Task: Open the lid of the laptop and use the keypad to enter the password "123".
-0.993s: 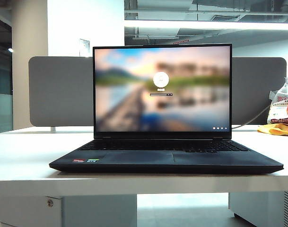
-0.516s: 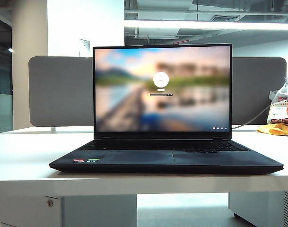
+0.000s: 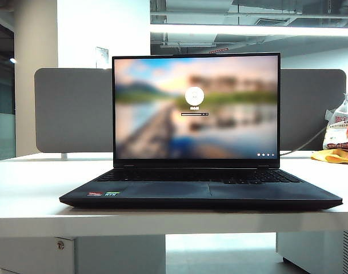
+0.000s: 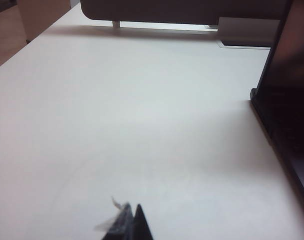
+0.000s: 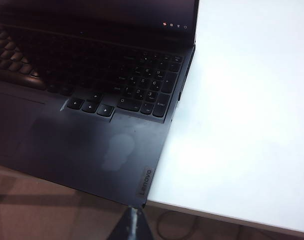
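Observation:
The blue-black laptop (image 3: pixel 199 191) sits on the white table with its lid (image 3: pixel 196 111) raised upright. The screen shows a blurred lake picture with a login field. The black keypad (image 3: pixel 196 176) lies below the screen, and its number-key block (image 5: pixel 144 87) is plain in the right wrist view. My right gripper (image 5: pixel 134 216) is shut and empty, hanging off the table's front edge just before the laptop's (image 5: pixel 92 145) right front corner. My left gripper (image 4: pixel 132 216) is shut and empty, low over bare table left of the laptop's side (image 4: pixel 284 125). Neither gripper shows in the exterior view.
A grey rounded divider board (image 3: pixel 71 108) stands behind the laptop. A plastic bag with orange and yellow items (image 3: pixel 339 137) lies at the far right, with a cable (image 3: pixel 311 142) running toward it. The white table (image 3: pixel 25 182) stretches on both sides of the laptop.

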